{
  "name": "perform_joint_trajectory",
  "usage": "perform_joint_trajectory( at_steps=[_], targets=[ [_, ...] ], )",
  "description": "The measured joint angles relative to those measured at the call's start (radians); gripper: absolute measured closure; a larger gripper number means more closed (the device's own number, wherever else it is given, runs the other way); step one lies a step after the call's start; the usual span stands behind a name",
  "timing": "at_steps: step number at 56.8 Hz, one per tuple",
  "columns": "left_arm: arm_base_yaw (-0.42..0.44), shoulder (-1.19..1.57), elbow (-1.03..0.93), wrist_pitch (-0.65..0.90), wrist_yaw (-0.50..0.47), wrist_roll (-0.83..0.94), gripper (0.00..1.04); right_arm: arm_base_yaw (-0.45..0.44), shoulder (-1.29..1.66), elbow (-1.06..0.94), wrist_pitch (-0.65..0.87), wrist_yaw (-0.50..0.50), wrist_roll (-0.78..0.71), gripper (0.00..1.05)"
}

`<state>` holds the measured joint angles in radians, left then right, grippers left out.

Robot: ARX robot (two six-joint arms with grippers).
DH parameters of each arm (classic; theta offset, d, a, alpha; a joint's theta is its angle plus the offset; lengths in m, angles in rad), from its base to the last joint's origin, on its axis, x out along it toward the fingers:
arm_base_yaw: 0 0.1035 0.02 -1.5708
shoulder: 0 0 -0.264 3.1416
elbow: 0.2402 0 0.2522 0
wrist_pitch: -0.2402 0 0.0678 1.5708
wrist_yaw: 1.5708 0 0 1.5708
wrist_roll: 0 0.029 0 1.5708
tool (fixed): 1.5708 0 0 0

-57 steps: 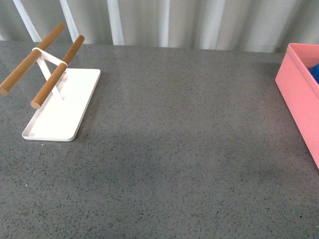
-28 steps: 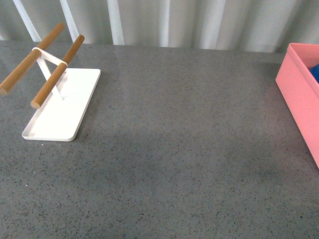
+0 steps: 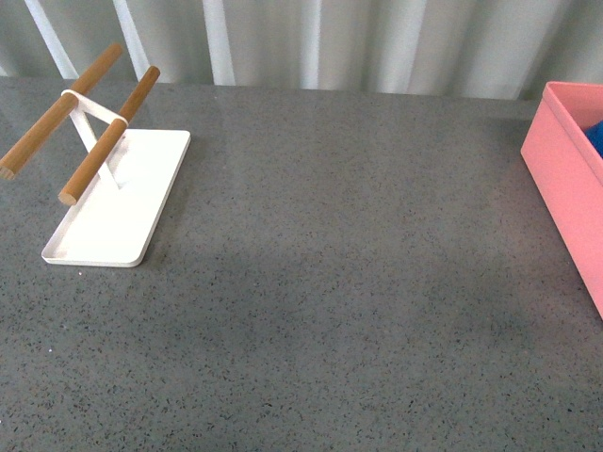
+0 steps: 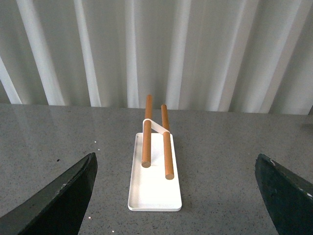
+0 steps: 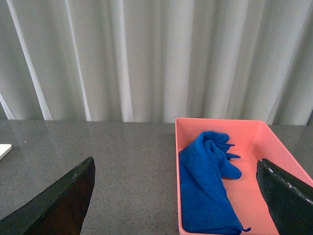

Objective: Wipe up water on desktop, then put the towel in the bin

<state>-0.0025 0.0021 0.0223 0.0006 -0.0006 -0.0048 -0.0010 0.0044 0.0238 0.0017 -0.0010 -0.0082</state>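
The blue towel (image 5: 209, 178) lies crumpled inside the salmon-pink bin (image 5: 259, 147). In the front view the bin (image 3: 563, 179) stands at the right edge of the dark grey speckled desktop (image 3: 349, 273), with only a sliver of the towel (image 3: 595, 137) showing. My right gripper (image 5: 181, 205) is open and empty, raised in front of the bin. My left gripper (image 4: 181, 200) is open and empty, raised and facing the white rack. Neither arm shows in the front view.
A white tray-based rack with two wooden bars (image 3: 104, 188) stands at the far left of the desktop; it also shows in the left wrist view (image 4: 155, 166). A white corrugated curtain (image 3: 311, 42) runs behind the desktop's far edge.
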Motion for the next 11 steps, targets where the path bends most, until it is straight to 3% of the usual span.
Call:
perform_joint_trajectory(
  at_steps=[11],
  targets=[
    [0.0,0.0,0.0,0.0,0.0,0.0,0.07,0.0,0.0,0.0,0.0,0.0,0.0,0.07]
  ],
)
